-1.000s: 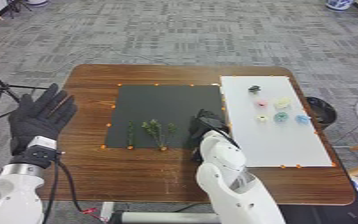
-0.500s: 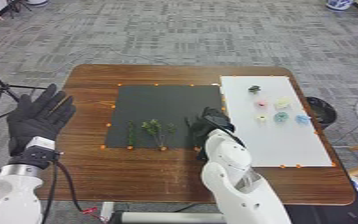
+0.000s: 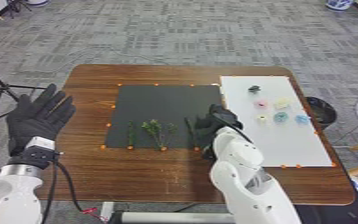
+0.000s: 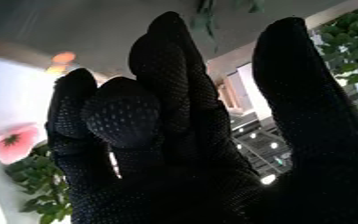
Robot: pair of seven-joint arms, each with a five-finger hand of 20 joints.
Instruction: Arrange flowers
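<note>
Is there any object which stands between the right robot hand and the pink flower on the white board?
Nothing visible stands between the right robot hand and the pink flower, only bare white board. The small pale flower sits nearer the robot, beside that path.

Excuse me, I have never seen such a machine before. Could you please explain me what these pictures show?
This is a robot with two white arms, each ending in a black-gloved hand. One current picture looks down from its head; the other comes from a camera on its right wrist.

On the brown table lie a dark sheet and a white sheet. Green stems lie on the dark one; small flower heads, pink, pale yellow and blue among them, lie on the white one.

The left hand is open at the table's left side. The right hand is near where the sheets meet, its fingers only partly open. I see nothing held.
</note>
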